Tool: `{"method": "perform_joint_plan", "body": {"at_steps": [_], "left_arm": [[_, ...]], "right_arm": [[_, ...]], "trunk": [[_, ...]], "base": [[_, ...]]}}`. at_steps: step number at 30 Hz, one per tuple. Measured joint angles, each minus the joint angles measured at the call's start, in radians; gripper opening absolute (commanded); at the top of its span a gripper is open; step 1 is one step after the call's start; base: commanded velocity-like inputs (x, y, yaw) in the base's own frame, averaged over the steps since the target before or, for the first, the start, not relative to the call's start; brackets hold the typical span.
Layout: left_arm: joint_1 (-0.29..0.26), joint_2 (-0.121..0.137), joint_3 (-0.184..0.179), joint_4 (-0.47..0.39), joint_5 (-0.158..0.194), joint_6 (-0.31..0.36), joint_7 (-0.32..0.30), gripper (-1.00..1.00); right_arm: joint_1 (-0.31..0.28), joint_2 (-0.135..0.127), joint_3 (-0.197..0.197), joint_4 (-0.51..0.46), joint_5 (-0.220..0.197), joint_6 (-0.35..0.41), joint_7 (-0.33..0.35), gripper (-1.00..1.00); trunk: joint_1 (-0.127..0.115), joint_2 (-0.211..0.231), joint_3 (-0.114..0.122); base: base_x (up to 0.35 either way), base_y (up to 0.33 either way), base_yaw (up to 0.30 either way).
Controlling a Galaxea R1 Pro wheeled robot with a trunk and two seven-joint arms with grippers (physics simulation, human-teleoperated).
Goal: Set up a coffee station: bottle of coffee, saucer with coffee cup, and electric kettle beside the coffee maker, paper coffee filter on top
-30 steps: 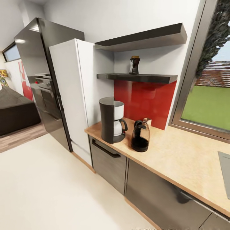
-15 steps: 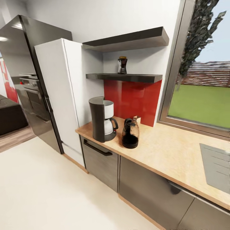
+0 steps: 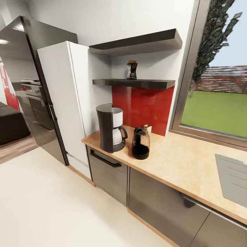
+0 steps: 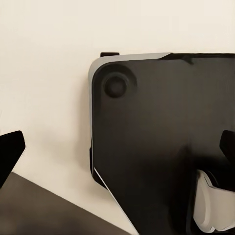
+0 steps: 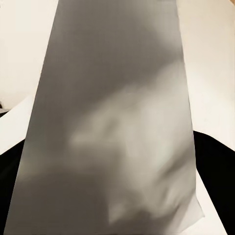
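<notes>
The black coffee maker [image 3: 110, 127] with its white carafe stands at the left end of the wooden countertop [image 3: 178, 164]. To its right sits the dark electric kettle [image 3: 140, 143], a small gap apart. The coffee bottle [image 3: 132, 70] stands upright on the lower dark shelf [image 3: 137, 82] above them. A small box [image 3: 147, 127] peeks out behind the kettle. My left gripper [image 4: 117, 149] hangs open over the robot's black base [image 4: 161, 137], its fingertips [image 4: 10, 152] far apart. In the right wrist view the grey paper coffee filter is held between my right gripper's dark fingers.
A white fridge [image 3: 63, 103] and a tall black cabinet [image 3: 31, 68] stand left of the counter. Grey drawers [image 3: 108, 171] run below the countertop. A grey sink [image 3: 233, 178] sits at the counter's right, under a large window [image 3: 216, 99]. Pale floor [image 3: 51, 206] spreads in front.
The whole head view shifted left over the second as the camera turned right, then nearly settled. Coffee maker, kettle and bottle have kept their places.
</notes>
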Motion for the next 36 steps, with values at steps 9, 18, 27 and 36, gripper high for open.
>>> {"method": "perform_joint_plan", "body": {"at_steps": [9,18,27,36], "left_arm": [[0.000,0.000,0.001,0.000,0.000,0.000,0.000,1.00],[0.000,0.009,-0.003,0.007,-0.001,0.001,0.000,1.00],[0.007,0.037,-0.011,0.016,-0.014,0.006,0.002,1.00],[0.006,0.055,-0.013,0.048,-0.013,0.006,0.004,1.00]], "right_arm": [[0.000,-0.002,0.000,0.001,-0.001,0.000,-0.001,-1.00],[-0.001,0.009,-0.002,-0.055,-0.003,0.000,0.000,-1.00],[-0.002,0.143,0.014,-0.841,-0.002,0.063,-0.002,-1.00],[-0.112,0.143,0.029,-1.423,-0.009,0.605,-0.005,-1.00]], "trunk": [[0.000,0.000,0.003],[0.000,0.000,0.003],[0.000,0.000,0.003],[0.000,0.000,0.003]], "base": [[0.000,0.049,-0.124],[0.000,0.001,-0.006],[0.000,0.000,0.000],[0.000,0.000,0.000]]}}
